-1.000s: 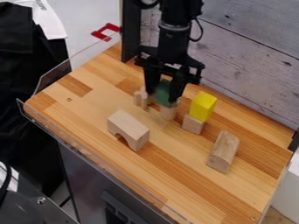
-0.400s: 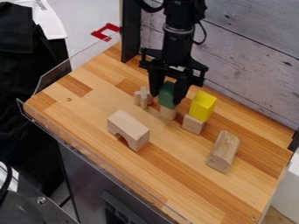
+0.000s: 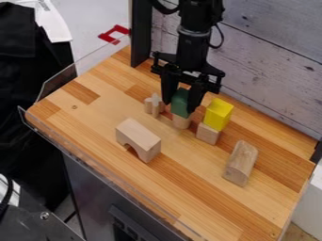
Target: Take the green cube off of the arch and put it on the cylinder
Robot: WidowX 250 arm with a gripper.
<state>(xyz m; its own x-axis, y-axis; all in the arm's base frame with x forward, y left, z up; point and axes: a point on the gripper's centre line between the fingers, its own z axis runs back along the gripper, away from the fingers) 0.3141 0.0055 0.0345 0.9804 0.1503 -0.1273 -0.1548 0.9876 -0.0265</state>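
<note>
Gripper: the black gripper (image 3: 180,108) is hanging down from the top of the view, its jaws standing parted by the width of the green cube and closing on its two sides.
Green cube: the green cube (image 3: 181,100) is sitting between the jaws, directly above the cylinder and touching its top.
Cylinder: the pale wooden cylinder (image 3: 181,122) is standing upright on the table (image 3: 189,188), bearing the green cube.
Arch: the wooden arch (image 3: 138,139) is resting well apart from the cylinder, nearer the camera, its curved opening facing down and nothing lying on its top.
Yellow block: the yellow block (image 3: 218,114) is balancing on a small wooden block (image 3: 208,133), and this pair is standing just to the right of the cylinder in the view.
Small wooden piece: a small wooden piece with a cross-like outline (image 3: 155,104) is standing near the cylinder, to its left in the view.
Rounded block: a long wooden block with a rounded top (image 3: 241,162) is lying toward the right end of the table, apart from the others.
Surroundings: a wall of pale boards (image 3: 270,61) is running behind the table, a clear rim (image 3: 60,81) is lining its left and near edges, and a red bracket-like object (image 3: 114,34) is showing beyond its far left corner.
</note>
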